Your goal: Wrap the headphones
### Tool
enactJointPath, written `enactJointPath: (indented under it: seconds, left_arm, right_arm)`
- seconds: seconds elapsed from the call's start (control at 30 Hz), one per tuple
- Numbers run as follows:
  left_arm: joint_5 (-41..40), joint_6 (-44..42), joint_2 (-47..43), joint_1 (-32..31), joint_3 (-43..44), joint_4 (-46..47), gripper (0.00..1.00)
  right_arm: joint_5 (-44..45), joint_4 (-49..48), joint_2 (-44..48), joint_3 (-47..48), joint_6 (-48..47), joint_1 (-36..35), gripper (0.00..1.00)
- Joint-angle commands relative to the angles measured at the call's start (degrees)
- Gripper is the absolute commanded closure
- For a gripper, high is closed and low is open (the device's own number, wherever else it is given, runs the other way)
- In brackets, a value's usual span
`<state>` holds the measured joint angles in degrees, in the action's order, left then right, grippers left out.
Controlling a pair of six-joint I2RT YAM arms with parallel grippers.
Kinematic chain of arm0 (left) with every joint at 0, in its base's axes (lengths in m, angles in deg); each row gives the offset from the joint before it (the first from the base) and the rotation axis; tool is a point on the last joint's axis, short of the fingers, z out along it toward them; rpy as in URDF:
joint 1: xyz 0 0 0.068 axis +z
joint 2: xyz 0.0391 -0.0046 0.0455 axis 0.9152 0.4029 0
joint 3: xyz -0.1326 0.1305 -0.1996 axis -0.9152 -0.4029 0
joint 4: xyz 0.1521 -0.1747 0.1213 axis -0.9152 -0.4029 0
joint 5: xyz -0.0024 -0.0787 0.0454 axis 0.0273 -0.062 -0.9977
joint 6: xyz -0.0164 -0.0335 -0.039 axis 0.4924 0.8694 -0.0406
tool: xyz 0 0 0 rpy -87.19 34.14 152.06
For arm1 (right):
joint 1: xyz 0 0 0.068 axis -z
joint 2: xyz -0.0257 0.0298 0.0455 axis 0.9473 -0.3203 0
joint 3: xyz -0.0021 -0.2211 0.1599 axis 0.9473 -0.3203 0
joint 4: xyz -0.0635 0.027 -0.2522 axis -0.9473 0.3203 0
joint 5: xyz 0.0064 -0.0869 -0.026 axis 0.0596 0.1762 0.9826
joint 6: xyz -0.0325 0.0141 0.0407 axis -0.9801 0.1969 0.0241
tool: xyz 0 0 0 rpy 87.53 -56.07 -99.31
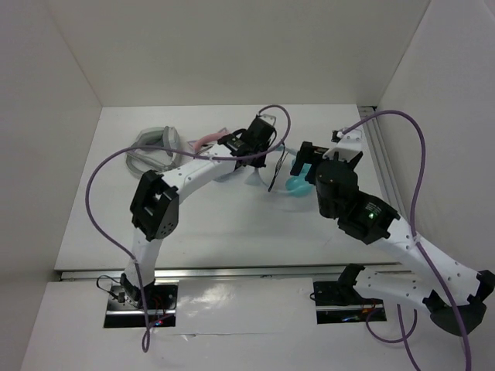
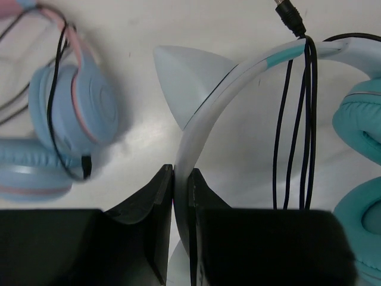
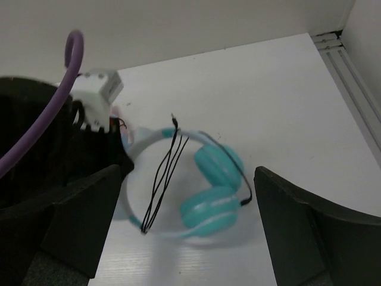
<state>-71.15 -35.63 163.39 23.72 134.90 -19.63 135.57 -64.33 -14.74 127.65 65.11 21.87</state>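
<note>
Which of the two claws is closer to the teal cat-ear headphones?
Left. The left gripper is shut on the headband of the teal headphones; the right gripper hangs open over them, touching nothing.

Left hand point(image 2: 181, 179) clamped tight, right hand point(image 3: 186, 179) spread wide, held aloft.

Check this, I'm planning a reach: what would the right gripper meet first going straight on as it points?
Probably the headphones, centred ahead of the open right gripper; depth is unclear.
</note>
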Motion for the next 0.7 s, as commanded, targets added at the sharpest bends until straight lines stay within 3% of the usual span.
enactJointPath:
  seconds: [0.0,0.2,0.37,0.67]
  left_arm:
    - [4.92,0.69,5.93,3.32,12.58,6.73,1.00]
    - [8.18,-2.74,22.20,5.87,32.90,6.20,1.00]
    - [12.82,-1.60,24.59,8.85,29.93,13.92,1.00]
    - [13.10,-2.40,30.03,8.25,32.46,16.83,1.00]
  right_arm:
    - [-1.42,-0.26,-0.29,-0.73,1.39,0.23,0.01]
    - [-6.34,-4.57,5.16,-5.92,1.92,0.23,0.01]
    - [-6.34,-4.04,5.16,-6.45,1.92,0.23,0.01]
    - [-8.45,-3.50,7.97,-7.41,2.45,0.23,0.01]
